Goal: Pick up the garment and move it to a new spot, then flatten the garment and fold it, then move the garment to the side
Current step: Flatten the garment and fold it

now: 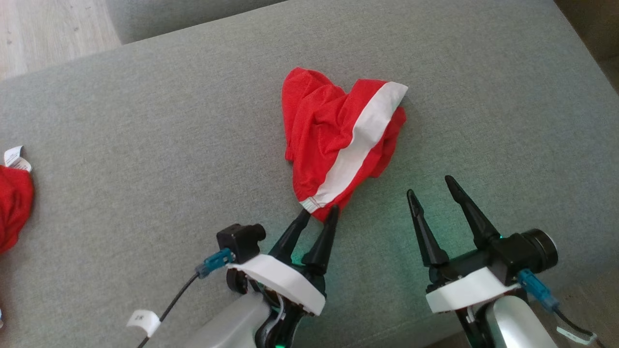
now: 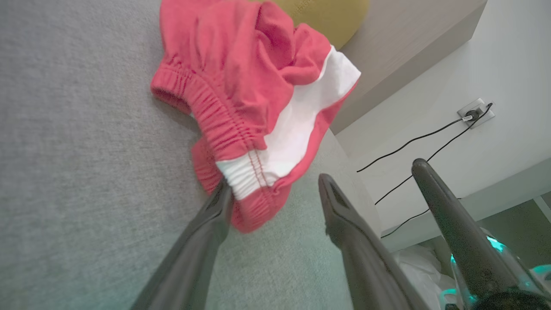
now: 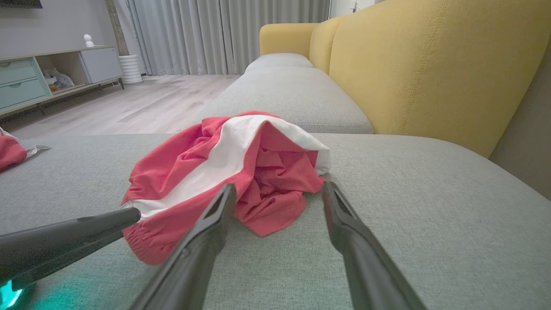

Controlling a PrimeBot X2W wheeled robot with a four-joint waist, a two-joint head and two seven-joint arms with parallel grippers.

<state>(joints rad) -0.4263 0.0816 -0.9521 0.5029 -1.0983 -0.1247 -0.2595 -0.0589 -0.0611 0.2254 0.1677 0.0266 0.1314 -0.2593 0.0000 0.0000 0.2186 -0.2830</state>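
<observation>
The garment (image 1: 333, 130) is a pair of red shorts with a white side stripe, lying crumpled on the grey sofa seat (image 1: 145, 145). My left gripper (image 1: 319, 211) is open, its fingertips right at the garment's near waistband corner. In the left wrist view the elastic waistband end of the garment (image 2: 241, 64) lies against the left finger, between the open left gripper (image 2: 274, 184) fingers. My right gripper (image 1: 430, 186) stands open to the right of the garment, apart from it. From the right wrist, the open right gripper (image 3: 279, 189) points at the garment (image 3: 193, 172), nothing between its fingers.
A second red cloth (image 1: 12, 203) with a white label lies at the seat's left edge. A yellow backrest (image 3: 430, 64) rises behind the seat. Wooden floor (image 1: 48, 29) lies beyond the far edge. A wall socket (image 2: 473, 114) with black cables is past the seat's side.
</observation>
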